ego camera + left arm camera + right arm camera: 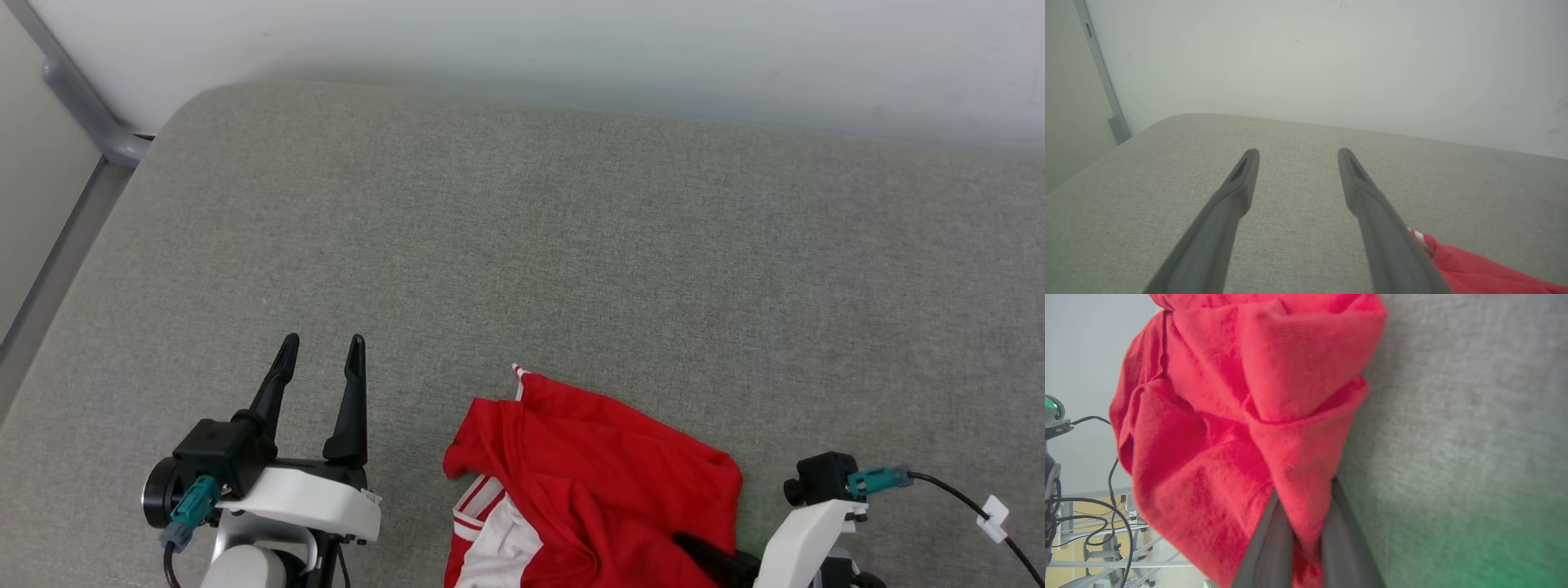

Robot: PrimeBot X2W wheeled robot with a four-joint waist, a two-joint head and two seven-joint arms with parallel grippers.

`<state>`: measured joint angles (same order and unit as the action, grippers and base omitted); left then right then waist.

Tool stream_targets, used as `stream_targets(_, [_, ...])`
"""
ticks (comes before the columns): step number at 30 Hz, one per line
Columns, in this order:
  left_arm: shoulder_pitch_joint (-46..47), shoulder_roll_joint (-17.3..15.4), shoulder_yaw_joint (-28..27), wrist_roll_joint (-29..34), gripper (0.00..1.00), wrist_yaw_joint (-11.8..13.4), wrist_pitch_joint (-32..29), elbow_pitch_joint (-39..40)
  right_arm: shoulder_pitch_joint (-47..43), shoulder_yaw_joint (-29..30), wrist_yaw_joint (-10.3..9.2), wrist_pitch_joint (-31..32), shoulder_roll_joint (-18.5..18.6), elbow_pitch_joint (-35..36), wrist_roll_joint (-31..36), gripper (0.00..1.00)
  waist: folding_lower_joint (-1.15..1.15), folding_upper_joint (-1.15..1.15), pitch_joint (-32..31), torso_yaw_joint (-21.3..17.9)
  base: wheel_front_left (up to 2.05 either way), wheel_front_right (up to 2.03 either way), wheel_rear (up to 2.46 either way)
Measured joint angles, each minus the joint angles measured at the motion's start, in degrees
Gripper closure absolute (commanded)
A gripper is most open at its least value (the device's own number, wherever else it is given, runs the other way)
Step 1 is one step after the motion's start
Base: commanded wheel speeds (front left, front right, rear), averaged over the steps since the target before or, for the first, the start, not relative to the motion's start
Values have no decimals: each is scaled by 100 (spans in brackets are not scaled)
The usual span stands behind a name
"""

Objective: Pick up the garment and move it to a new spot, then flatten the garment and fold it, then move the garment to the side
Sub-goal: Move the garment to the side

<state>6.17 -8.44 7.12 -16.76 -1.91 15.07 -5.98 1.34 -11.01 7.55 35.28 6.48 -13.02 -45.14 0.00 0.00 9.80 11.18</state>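
The garment (596, 482) is a crumpled red jersey with a white sleeve and red-and-white striped trim, bunched at the near edge of the grey cushion (571, 245); its lettering is hidden. My right gripper (1304, 506) is shut on a fold of the red cloth (1241, 416), which rises bunched above its fingers. In the head view that gripper (702, 555) reaches in from the right over the garment's lower right part. My left gripper (320, 351) stands open to the left of the garment, nothing between its fingers (1241, 183). A corner of the garment (1474, 269) lies beside the left gripper's right finger.
A pale wall (571, 49) runs along the cushion's far edge. A grey metal post (82, 98) stands at the far left corner. Cables and a metal rack (1094, 539) show beyond the cushion's near side in the right wrist view.
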Motion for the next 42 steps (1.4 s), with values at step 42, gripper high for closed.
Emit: stream_targets(42, [858,-600,460,646,0,-474,-385,1716,2494,1655,-2,-328,1783,-110,2877,100,1,0,1821,-2882,0,0,0])
